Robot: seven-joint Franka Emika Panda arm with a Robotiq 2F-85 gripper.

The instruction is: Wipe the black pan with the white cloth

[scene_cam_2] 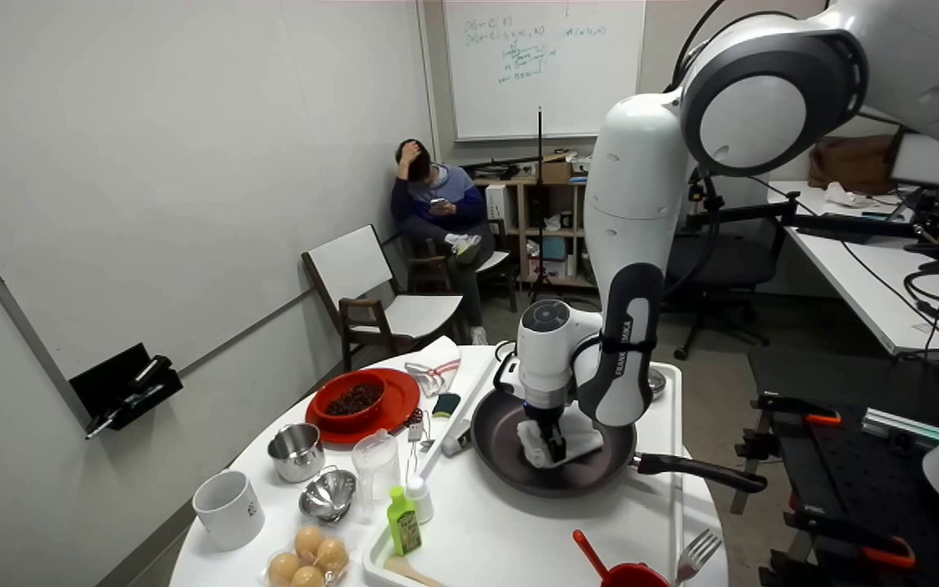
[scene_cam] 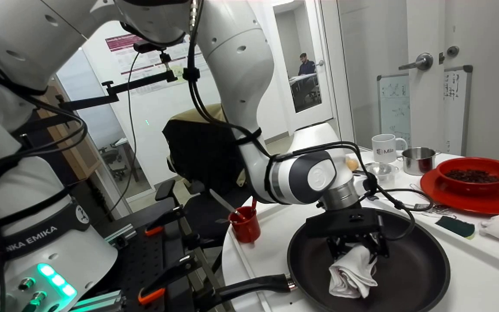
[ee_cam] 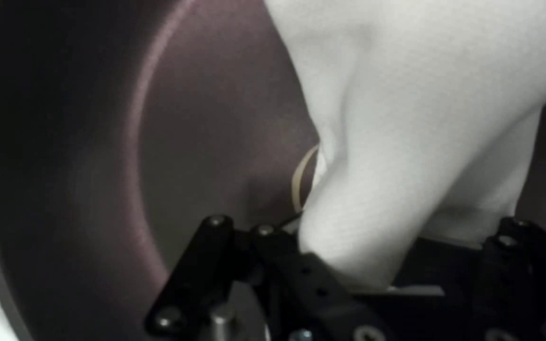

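Observation:
The black pan point(scene_cam: 409, 273) lies on the white table in both exterior views, its long handle point(scene_cam_2: 698, 470) sticking out over the table's edge. My gripper point(scene_cam: 357, 250) points down inside the pan, shut on the white cloth point(scene_cam: 350, 277). Folds of the cloth point(scene_cam_2: 579, 434) spread onto the pan's floor on both sides of the fingers. In the wrist view the cloth point(ee_cam: 396, 118) rises from the jaws and covers the right half, hiding the fingertips and most of the pan's centre rings. Bare pan floor point(ee_cam: 216, 142) shows to the left.
A red cup point(scene_cam: 246, 225) with utensils stands near the handle. Around the pan runs a white tray rim point(scene_cam_2: 677, 408). Beyond it are a red bowl point(scene_cam_2: 347, 399) on a red plate, a steel pot point(scene_cam_2: 296, 453), a mug point(scene_cam_2: 229, 509) and a green bottle point(scene_cam_2: 403, 522).

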